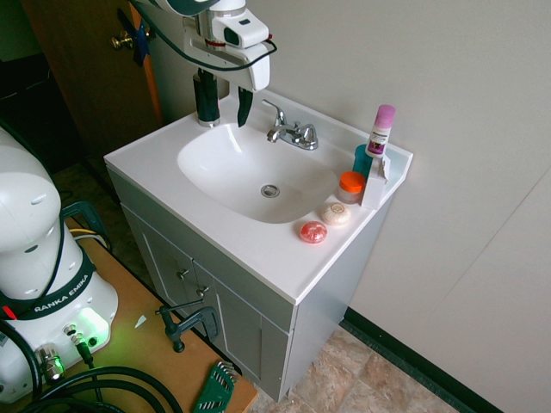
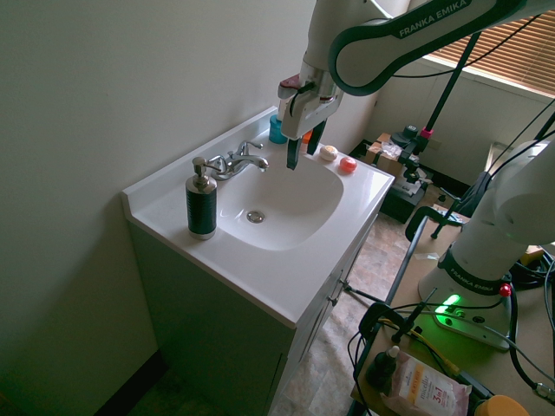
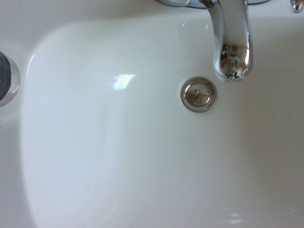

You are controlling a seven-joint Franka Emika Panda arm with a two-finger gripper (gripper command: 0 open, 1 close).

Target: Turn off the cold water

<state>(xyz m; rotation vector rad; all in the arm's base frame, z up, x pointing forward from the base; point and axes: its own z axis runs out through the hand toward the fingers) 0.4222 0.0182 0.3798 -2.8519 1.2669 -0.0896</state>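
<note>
Grey vanity cabinet [image 1: 258, 258] with a moulded white basin [image 1: 232, 172] stands against a pale wall in a small bathroom. Seen from the first exterior view, the chrome two-handle faucet [image 1: 291, 132] sits at the back rim of the basin, behind the round chrome drain [image 1: 270, 190]. The white arm's dark two-finger gripper [image 1: 225, 103] hangs above the back corner of the basin, near the faucet but clear of it, its jaws apart and holding nothing. A dark cylindrical soap dispenser [image 1: 207, 116] stands on the counter behind the gripper, partly hidden by one finger. At the far end of the counter lie a round pink soap [image 1: 313, 231], a round cream soap [image 1: 336, 213], an orange-lidded jar [image 1: 350, 184], a teal cup [image 1: 362, 160] and a white bottle with a pink cap [image 1: 380, 131].

From the second exterior view, the gripper [image 2: 303, 147] hovers over the basin [image 2: 295, 217], in front of the faucet [image 2: 238, 160] and apart from it, fingers spread and pointing down. The soap dispenser [image 2: 202, 205] stands on the near counter corner beside the faucet. The drain [image 2: 255, 217] lies below the spout.

The wrist view looks straight down into the basin [image 3: 118, 156]: the faucet spout [image 3: 231, 42] reaches over the drain [image 3: 200, 94], and no water stream can be made out. A dark rounded edge of the soap dispenser [image 3: 5, 78] shows at the side.
</note>
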